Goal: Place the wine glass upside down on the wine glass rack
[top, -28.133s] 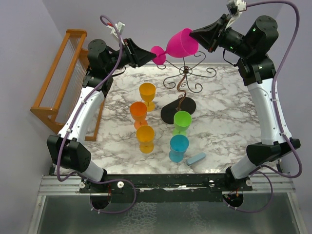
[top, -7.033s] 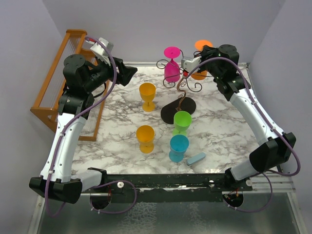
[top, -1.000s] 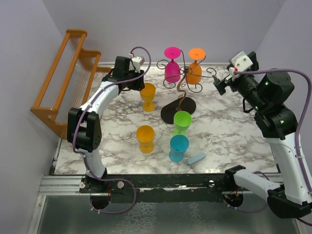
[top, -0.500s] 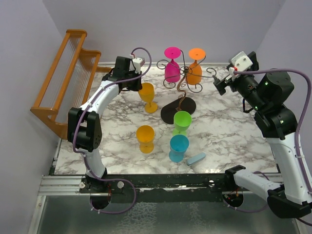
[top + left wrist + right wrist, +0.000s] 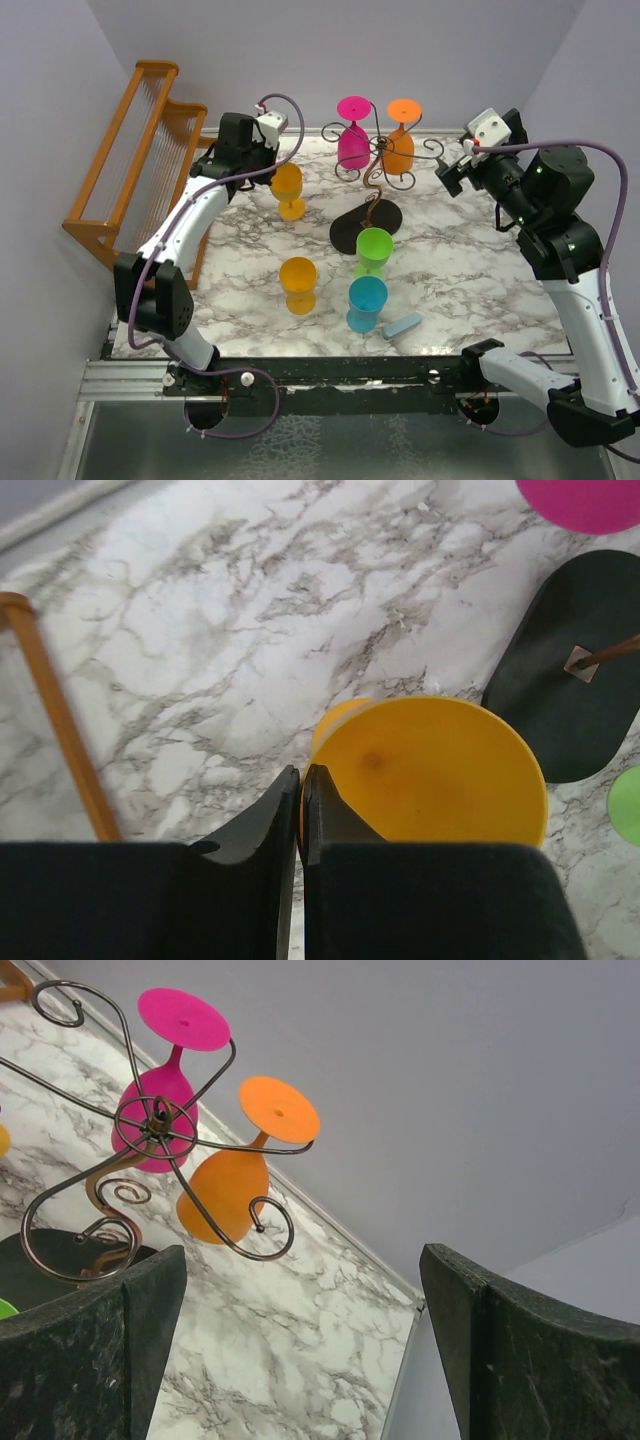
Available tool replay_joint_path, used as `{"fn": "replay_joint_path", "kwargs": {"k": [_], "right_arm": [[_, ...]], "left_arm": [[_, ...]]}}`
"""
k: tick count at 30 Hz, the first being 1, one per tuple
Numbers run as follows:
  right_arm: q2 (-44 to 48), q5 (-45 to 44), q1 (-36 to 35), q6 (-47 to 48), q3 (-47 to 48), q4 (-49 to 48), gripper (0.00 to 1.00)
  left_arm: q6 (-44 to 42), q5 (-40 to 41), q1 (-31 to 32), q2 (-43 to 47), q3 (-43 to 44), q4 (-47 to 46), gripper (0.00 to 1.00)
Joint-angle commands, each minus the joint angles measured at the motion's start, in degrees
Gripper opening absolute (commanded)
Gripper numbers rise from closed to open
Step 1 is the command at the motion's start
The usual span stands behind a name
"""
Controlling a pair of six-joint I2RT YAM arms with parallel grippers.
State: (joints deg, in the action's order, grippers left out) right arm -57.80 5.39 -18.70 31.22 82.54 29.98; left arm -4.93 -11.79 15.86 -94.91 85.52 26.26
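Note:
A yellow-orange wine glass point(image 5: 288, 190) hangs tilted just above the marble, and my left gripper point(image 5: 268, 168) is shut on its rim. In the left wrist view the jaws point(image 5: 301, 772) pinch the rim's left edge, with the yellow bowl point(image 5: 430, 770) to their right. The wine glass rack point(image 5: 375, 165), a dark wire tree on a black oval base point(image 5: 366, 228), stands at the back centre. A pink glass point(image 5: 352, 140) and an orange glass point(image 5: 398, 147) hang upside down on it. My right gripper point(image 5: 450, 172) is open, right of the rack, nothing between its fingers point(image 5: 300, 1260).
A second yellow glass point(image 5: 298, 280), a green glass point(image 5: 374, 250) and a blue glass point(image 5: 367, 302) stand in front of the rack. A light blue block point(image 5: 403, 325) lies near the front. An orange wooden rack point(image 5: 130, 150) leans along the table's left edge.
The left gripper has closed on the yellow-orange glass's rim, tipped it and carried it a little to the left, still over the table. The right arm has moved away to the right and opened its gripper.

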Motion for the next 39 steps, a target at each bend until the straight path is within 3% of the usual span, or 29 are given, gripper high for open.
{"fn": "replay_joint_path", "kwargs": {"k": [1, 10, 16, 27, 39], "right_arm": [[-0.6, 1.49, 0.71, 0.64, -0.3, -0.84, 1.0], [-3.75, 11.02, 2.24, -3.02, 4.62, 2.47, 1.0], [-7.12, 19.41, 2.53, -11.44, 5.64, -0.07, 1.0], [-13.5, 32.26, 2.53, -23.33, 11.59, -5.03, 0.93], [-18.15, 39.17, 2.44, -39.22, 11.27, -15.77, 0.81]], "left_arm": [[-3.68, 5.53, -0.42, 8.76, -0.72, -1.6, 0.0], [-4.77, 11.67, -2.29, 20.89, -1.09, -2.95, 0.0], [-2.81, 11.68, -3.58, 26.8, -0.12, -4.06, 0.0], [5.37, 0.3, -3.56, 26.45, 10.79, -8.11, 0.0], [20.79, -14.25, -3.57, 23.02, 11.78, -16.58, 0.0]]}}
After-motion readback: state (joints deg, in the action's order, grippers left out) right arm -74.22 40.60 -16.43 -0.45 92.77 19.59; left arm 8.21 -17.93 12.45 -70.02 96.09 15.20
